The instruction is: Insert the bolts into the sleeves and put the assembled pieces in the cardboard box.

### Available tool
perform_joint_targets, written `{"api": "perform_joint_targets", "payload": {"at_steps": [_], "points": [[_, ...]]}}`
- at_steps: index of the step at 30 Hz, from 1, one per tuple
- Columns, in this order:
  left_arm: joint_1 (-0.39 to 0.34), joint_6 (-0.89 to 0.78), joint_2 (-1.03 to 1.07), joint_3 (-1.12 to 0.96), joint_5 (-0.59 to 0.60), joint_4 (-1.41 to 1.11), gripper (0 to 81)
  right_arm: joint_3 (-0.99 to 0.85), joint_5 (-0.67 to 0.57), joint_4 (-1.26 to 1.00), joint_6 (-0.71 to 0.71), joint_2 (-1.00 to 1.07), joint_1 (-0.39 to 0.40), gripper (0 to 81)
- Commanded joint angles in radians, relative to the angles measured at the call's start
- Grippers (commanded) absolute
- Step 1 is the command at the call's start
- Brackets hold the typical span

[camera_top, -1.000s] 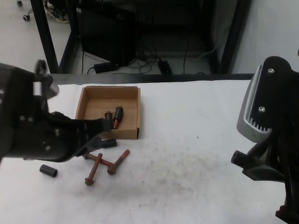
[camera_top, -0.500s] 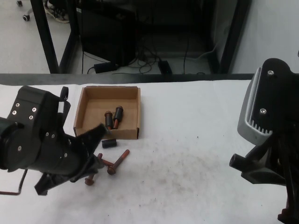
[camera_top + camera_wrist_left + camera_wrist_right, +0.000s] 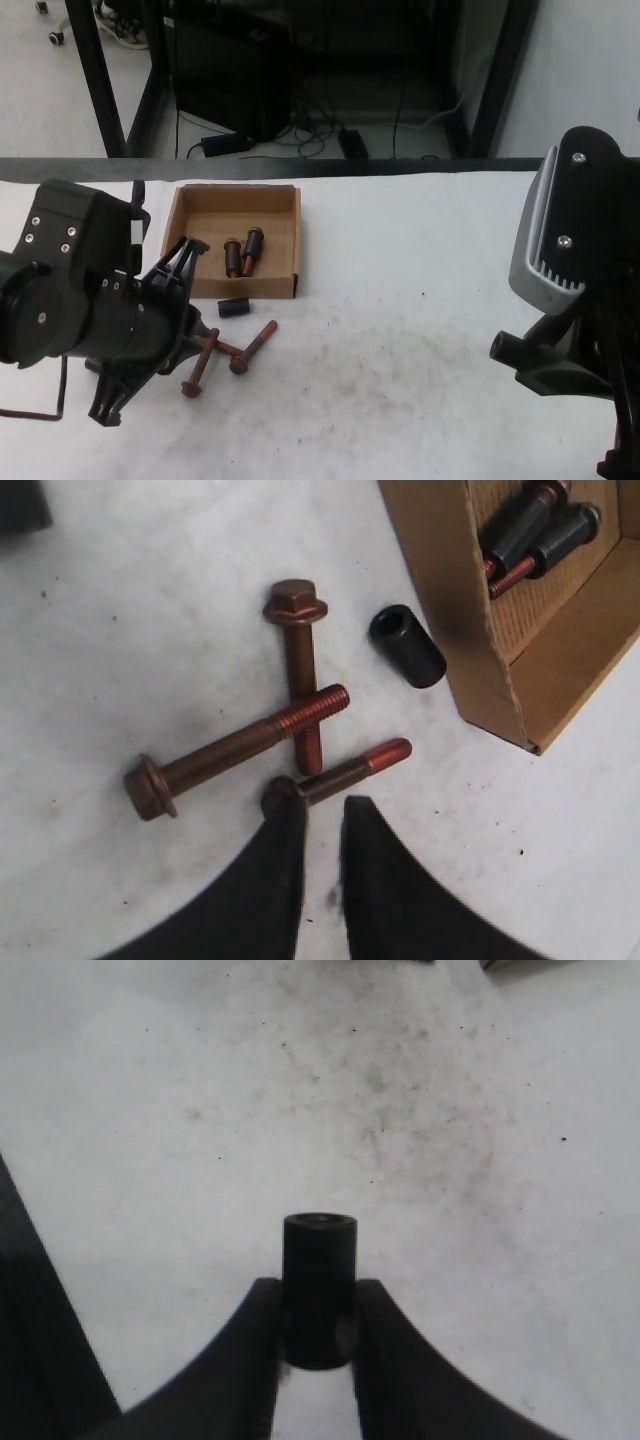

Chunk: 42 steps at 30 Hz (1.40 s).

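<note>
Two assembled pieces [image 3: 241, 254] lie in the box [image 3: 176, 240]; three bolts [image 3: 298, 660] and a sleeve [image 3: 407, 645] are left on the counter [image 3: 400, 300] just beside it. The right jaws clamp another sleeve [image 3: 319, 1270]; the left jaws, barely parted and empty, hover over the bolts

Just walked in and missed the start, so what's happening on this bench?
The right hand grips a black sleeve above the bench. The left hand, empty, hovers over three loose bolts beside the cardboard box. Two assembled pieces lie in the box, and another sleeve lies just outside its wall.
</note>
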Motion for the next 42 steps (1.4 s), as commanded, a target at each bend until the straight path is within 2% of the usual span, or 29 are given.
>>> {"api": "perform_joint_targets", "payload": {"at_steps": [1,10,12,17,20,23,27,29,38,42], "points": [[-0.005,-0.025,-0.002,-0.003,-0.028,0.0,13.6,0.001,-0.013,0.002,-0.009,-0.013,0.0,0.0],[-0.005,0.017,-0.002,-0.003,-0.049,-0.005,13.6,0.001,-0.013,0.002,-0.009,-0.013,0.0,0.0],[-0.005,0.137,-0.002,-0.003,-0.05,-0.018,13.6,0.001,-0.013,0.002,-0.009,-0.013,0.0,0.0],[-0.005,0.576,-0.002,-0.003,-0.018,-0.024,13.6,0.001,-0.013,0.002,-0.009,-0.013,0.0,0.0],[-0.005,0.77,-0.002,-0.003,0.016,-0.024,13.8,0.001,-0.013,0.002,-0.009,-0.013,0.0,0.0],[-0.005,0.885,-0.002,-0.003,0.04,-0.017,17.5,0.001,-0.013,0.002,-0.009,-0.013,0.0,0.0],[-0.005,0.952,0.009,-0.003,0.033,0.015,28.6,0.001,-0.013,0.002,-0.009,-0.013,0.0,0.0],[-0.005,0.963,0.025,-0.003,0.033,0.022,31.2,0.001,-0.013,0.002,-0.009,-0.013,0.0,0.0],[-0.005,1.025,0.087,-0.003,0.033,0.025,31.2,0.001,-0.011,0.002,-0.009,-0.013,0.0,0.0],[-0.005,1.101,0.095,-0.003,-0.009,0.029,31.2,0.001,-0.011,0.002,-0.009,-0.013,0.0,0.0]]}}
